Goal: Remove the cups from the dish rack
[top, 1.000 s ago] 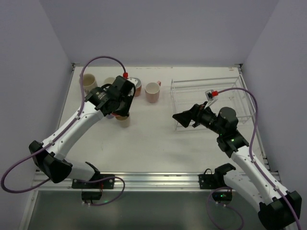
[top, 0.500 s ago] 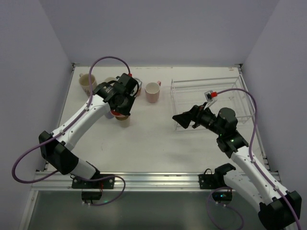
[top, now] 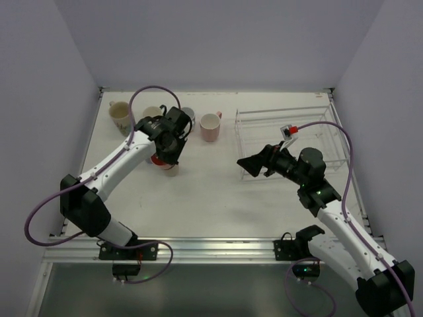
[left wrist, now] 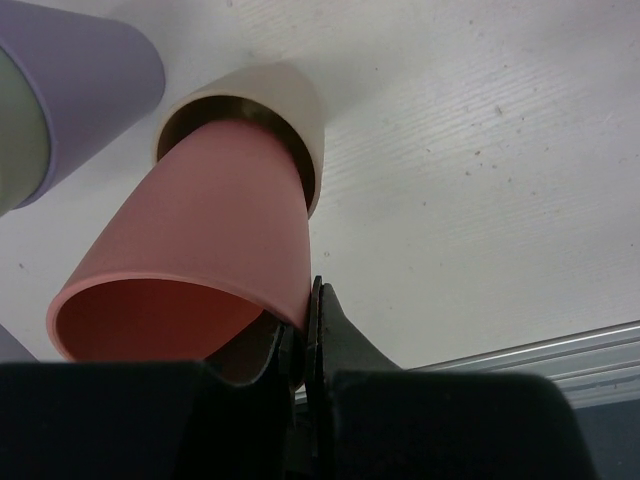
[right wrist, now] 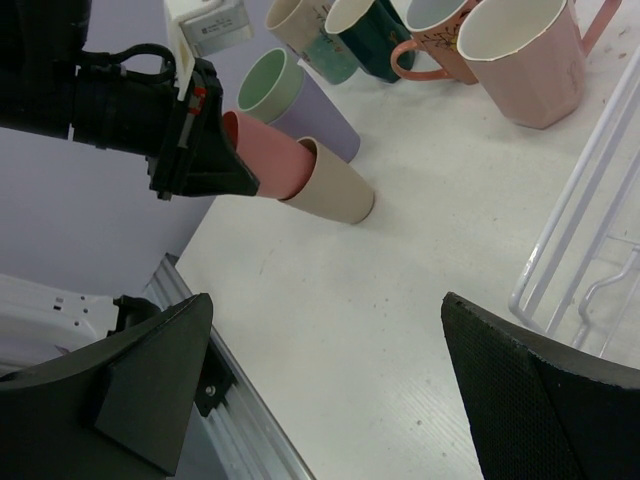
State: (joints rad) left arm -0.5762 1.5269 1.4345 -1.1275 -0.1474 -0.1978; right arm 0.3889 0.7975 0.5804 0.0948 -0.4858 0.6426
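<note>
1. Left hand (left wrist: 308,312): narrow, pinched on the rim wall of the coral tumbler (left wrist: 200,250), with one finger inside the mouth and one outside.
2. The coral tumbler is tilted, mouth toward the left wrist camera. Its base sits inside the mouth of the cream tumbler (left wrist: 290,110).
3. The cream tumbler stands upright on the table (top: 211,191).
4. The lavender tumbler (right wrist: 318,118) is just beside the nested pair, on their far side. A mint-green tumbler (right wrist: 262,85) sits inside it.
5. A row of mugs stands upright toward the far left of the table: cream mug (top: 119,112), dark green mug (right wrist: 385,30), salmon mug (right wrist: 440,40) and pink mug (top: 210,125). The pink one is nearest the rack.
6. The dish rack (top: 281,110) is on the right half of the table. Every cup in view is out on the table, left of the rack.
7. Right hand (top: 250,165): jaws wide, gripping nothing. It hovers at the rack's near-left corner, fingers pointing toward the cups.
</note>
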